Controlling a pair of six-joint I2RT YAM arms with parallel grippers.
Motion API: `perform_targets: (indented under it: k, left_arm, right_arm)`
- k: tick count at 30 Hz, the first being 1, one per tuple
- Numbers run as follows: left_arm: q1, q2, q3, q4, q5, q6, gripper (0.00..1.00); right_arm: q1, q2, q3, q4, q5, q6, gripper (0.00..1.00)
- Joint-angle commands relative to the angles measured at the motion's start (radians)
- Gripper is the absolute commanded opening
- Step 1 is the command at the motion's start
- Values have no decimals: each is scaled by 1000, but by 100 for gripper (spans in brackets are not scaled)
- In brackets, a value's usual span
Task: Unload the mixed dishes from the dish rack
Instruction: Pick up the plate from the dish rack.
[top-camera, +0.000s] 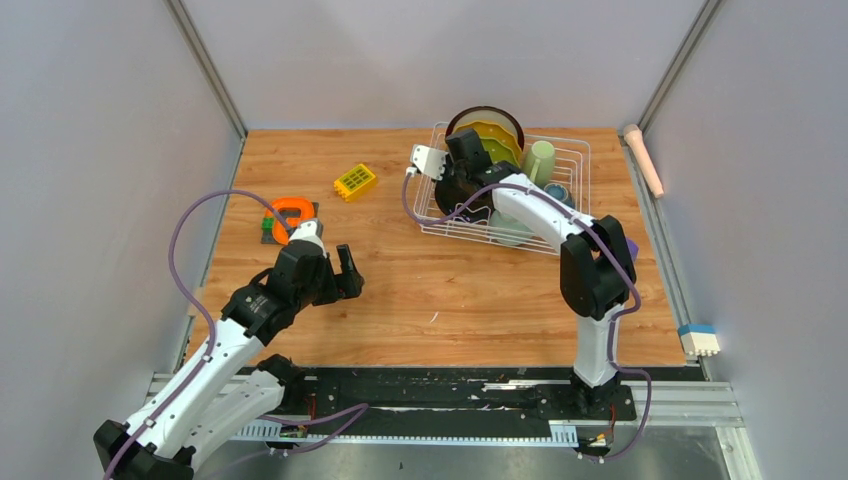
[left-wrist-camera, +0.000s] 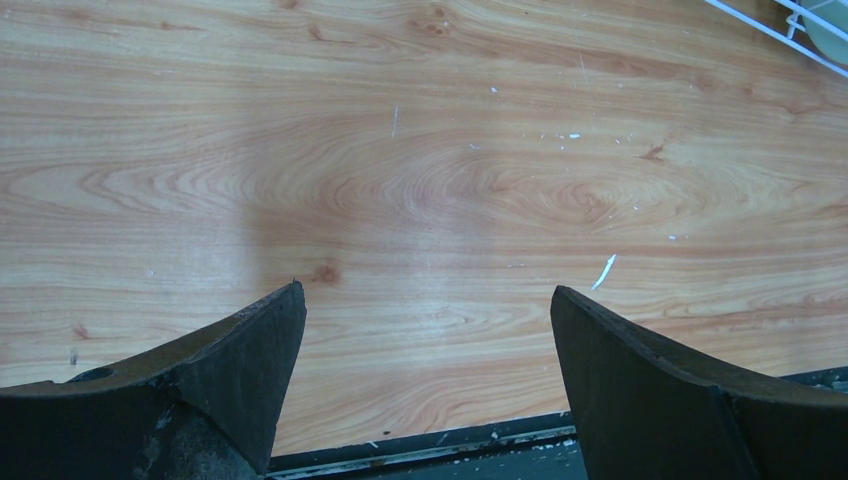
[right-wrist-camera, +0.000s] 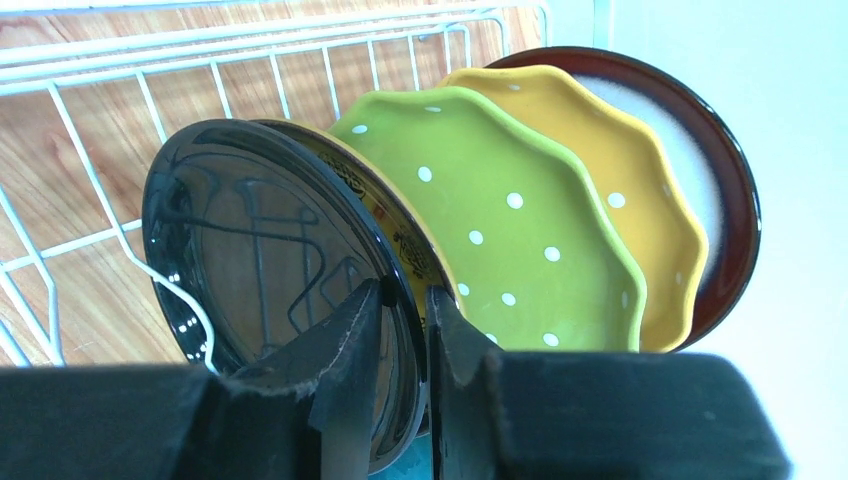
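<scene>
The white wire dish rack (top-camera: 580, 160) stands at the back right. In the right wrist view its wires (right-wrist-camera: 150, 105) hold upright the small black plate (right-wrist-camera: 260, 250), the green dotted plate (right-wrist-camera: 500, 220), the orange scalloped plate (right-wrist-camera: 640, 190) and the maroon-rimmed plate (right-wrist-camera: 720, 150). My right gripper (right-wrist-camera: 405, 310) is shut on the black plate's rim, one finger on each face; from above it sits at the rack's left end (top-camera: 462, 165). The light green mug (top-camera: 540, 160) and a teal bowl (top-camera: 558, 192) sit in the rack. My left gripper (left-wrist-camera: 425, 300) is open and empty over bare wood (top-camera: 345, 272).
A yellow toy block (top-camera: 355, 181) and an orange ring-shaped thing (top-camera: 290, 215) lie at the back left. A pink cylinder (top-camera: 643, 155) lies beyond the table's right edge. A blue-and-white block (top-camera: 698, 340) sits at the right rail. Grey walls enclose the table.
</scene>
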Motion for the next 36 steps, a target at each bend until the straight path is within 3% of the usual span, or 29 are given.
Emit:
perform_targets:
  k: [1,7,23,28,31,36]
  left_arm:
    - [0,-4,12,15,-22,10,100]
    - [0,-4,13,12,-26,9,100]
    - [-1,-5,19,0,-29,3,100]
    - [-1,-4,20,-4,-34,2,100]
    - [-1,-4,23,-5,-36,1,100]
    - [-1,-10,39,-10,-28,0,100]
  right_arm:
    - [-4,-23,19,104,75,-17,19]
    - [-4,-56,0,120,103,-16,13]
    - [-3,-153,-59,200,186,-28,14]
    - [1,-184,-58,218,193,-25,10]
    - [4,-215,-55,223,194,-13,1]
    - [19,-288,-42,226,193,51,0]
